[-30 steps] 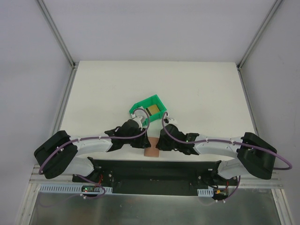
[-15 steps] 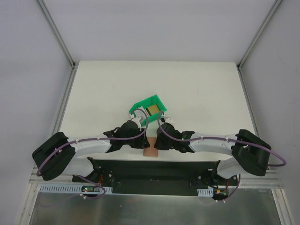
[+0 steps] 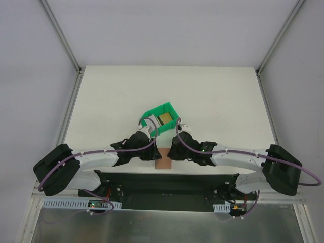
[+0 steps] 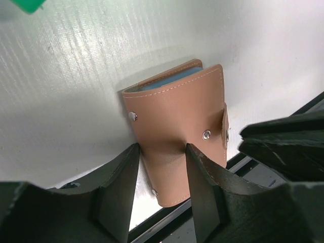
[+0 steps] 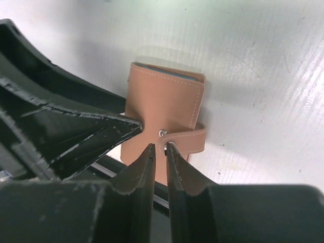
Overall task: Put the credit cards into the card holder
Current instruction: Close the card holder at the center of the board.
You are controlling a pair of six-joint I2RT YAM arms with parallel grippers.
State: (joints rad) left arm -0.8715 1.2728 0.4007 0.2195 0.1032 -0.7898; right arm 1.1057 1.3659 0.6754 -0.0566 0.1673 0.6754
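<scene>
The tan leather card holder stands folded at the table's near edge, its blue-grey pockets showing at the far side. My left gripper is part open over its lower half, one finger on each side. My right gripper is nearly closed, its tips pinching the end of the snap tab, which is lifted off its stud. In the top view both grippers, left and right, meet over the holder. A gold-olive credit card lies in the green bin.
The green bin sits just beyond the two wrists; its corner shows in the left wrist view. The holder's lower end lies just short of the table edge above the black base rail. Right-hand fingers crowd the left wrist view.
The right arm has raised its gripper a little, still at the snap tab. The left arm and the card holder have hardly moved.
</scene>
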